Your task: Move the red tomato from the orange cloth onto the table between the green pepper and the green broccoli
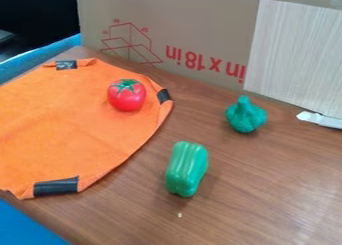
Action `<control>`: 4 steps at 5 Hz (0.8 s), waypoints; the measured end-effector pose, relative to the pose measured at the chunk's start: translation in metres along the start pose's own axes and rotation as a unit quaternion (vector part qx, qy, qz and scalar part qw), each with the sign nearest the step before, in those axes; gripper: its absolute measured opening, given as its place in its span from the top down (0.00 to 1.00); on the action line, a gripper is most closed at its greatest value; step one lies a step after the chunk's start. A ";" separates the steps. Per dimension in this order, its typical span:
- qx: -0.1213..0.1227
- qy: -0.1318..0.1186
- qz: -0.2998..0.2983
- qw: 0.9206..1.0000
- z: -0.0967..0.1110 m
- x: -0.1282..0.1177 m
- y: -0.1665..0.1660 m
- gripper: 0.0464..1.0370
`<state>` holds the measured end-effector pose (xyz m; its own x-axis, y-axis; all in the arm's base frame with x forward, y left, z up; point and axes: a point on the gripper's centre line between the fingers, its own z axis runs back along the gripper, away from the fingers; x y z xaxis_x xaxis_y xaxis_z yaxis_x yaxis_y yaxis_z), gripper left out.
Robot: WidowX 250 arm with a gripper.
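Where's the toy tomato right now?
In the camera view, the toy tomato is left of centre, sitting on the orange cloth near its right edge, beside a black tape patch.

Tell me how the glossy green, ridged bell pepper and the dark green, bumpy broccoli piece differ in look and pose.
The glossy green, ridged bell pepper is smooth and elongated; the dark green, bumpy broccoli piece is knobbly, with a tapering stalk.
The pepper lies lengthwise, while the broccoli rests head down, stalk up.
Both are green and sit directly on the brown wood-grain table.
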<state>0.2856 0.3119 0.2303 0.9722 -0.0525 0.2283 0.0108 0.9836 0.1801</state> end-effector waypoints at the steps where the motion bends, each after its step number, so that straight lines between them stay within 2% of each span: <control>1: -0.025 0.014 -0.003 1.000 -0.021 -0.002 -0.005 0.04; 2: -0.093 -0.013 -0.071 0.993 -0.044 0.000 -0.043 0.04; 3: -0.055 -0.052 -0.093 0.993 -0.041 0.010 -0.081 0.04; 4: -0.051 -0.050 -0.112 0.991 -0.054 0.022 -0.110 0.04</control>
<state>0.3189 0.2116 0.1637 0.9150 -0.2828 0.2876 0.2515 0.9575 0.1412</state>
